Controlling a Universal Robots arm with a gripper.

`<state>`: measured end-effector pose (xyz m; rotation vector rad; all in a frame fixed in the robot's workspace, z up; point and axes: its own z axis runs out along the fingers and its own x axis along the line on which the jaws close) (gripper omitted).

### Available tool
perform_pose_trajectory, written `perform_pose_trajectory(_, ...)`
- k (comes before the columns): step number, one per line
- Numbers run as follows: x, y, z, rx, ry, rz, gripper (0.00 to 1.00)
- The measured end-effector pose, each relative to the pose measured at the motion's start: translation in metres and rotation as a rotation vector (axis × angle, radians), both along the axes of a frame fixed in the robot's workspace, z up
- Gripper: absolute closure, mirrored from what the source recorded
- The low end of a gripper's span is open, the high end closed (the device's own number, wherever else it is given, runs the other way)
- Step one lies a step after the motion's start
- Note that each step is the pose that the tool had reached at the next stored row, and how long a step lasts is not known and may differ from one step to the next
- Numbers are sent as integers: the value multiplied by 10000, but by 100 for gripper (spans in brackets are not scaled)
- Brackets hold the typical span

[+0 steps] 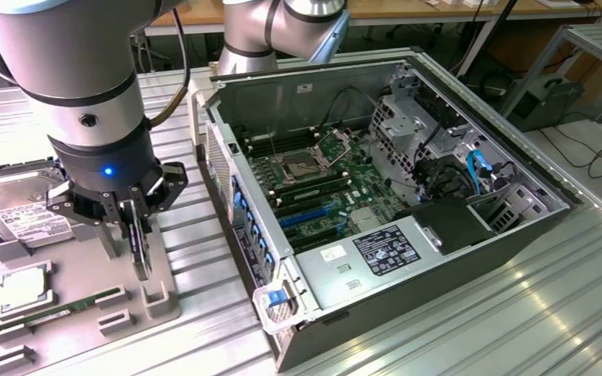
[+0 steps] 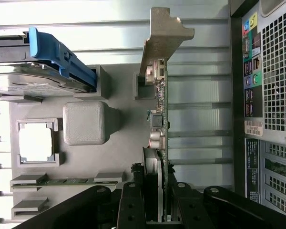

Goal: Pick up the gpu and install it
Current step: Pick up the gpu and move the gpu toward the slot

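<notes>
Now at the pick-up step, by judgement: gpu (image 1: 140, 249) held on edge, thin and dark, in the air above the grey holder tray (image 1: 92, 270) at the exterior view's left, just beside the open computer case (image 1: 406, 204). Clamped from above by the gripper (image 1: 134, 219), with fingers (image 2: 133, 210) pressed one to each face of the card at the fan housing (image 2: 152, 167). Silver bracket (image 2: 164, 33) at the end of the card away from the grip, raised clear above a grey slot block (image 2: 142, 88). Card already lifted clear of its holder.

For a clean pick:
- Keep the grip as it is, across the board and fan housing.
- Hold the card plumb.
- Draw straight up away from the slot walls, with no twist or tilt, to avoid snagging the bracket on the block.
- Stay clear of the hard drive (image 1: 19, 211) and the memory stick (image 1: 66, 307), near neighbours on the same tray.
- Guard against slip, likely with so thin and smooth a board held at one end.
</notes>
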<state>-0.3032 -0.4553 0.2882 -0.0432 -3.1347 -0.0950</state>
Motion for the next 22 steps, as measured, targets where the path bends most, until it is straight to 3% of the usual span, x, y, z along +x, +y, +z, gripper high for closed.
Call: perform_pose_trajectory(22,5,0,65,0,38,0,72)
